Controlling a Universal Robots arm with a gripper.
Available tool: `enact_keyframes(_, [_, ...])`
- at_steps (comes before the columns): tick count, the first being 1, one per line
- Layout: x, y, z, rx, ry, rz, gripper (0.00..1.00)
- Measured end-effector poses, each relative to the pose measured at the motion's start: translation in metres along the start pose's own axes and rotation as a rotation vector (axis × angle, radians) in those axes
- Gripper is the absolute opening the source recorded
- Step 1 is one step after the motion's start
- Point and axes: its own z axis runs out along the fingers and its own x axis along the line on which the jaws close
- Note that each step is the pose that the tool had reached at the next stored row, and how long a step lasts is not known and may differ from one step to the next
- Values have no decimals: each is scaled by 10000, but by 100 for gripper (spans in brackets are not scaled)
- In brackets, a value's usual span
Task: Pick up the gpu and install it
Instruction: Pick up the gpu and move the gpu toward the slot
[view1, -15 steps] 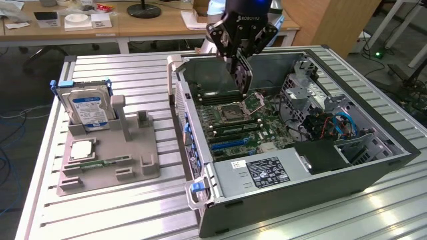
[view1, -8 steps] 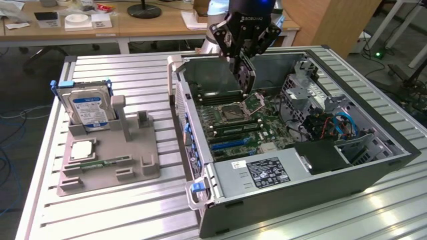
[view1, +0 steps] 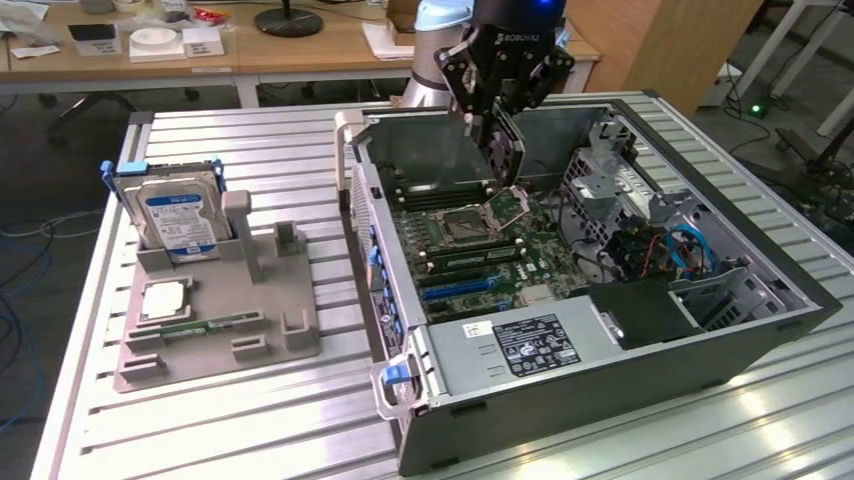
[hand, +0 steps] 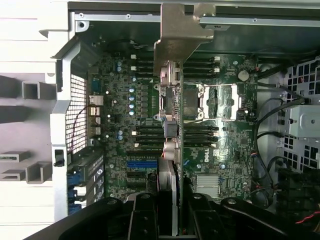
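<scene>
Now the gripper (view1: 501, 125) pinches the gpu (view1: 507, 165) by its upper edge, the card hanging over the motherboard (view1: 494, 250) inside the open computer case (view1: 641, 350) — a good seating, I judge, needs it parallel to the blue slot (view1: 461, 288) and level.

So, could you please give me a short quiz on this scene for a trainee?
1. True or false: the hand holds the gpu over the open case.
2. Where does the hard drive stand? A) inside the case B) in the grey holder beside the case C) on the floor
3. Fill in: the gpu is held on edge above the ____.
Key: 1 true; 2 B; 3 motherboard.
</scene>
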Motion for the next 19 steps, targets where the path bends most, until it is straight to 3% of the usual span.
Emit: enact_keyframes(19, [-286, 5, 16, -1, -1, 10, 28])
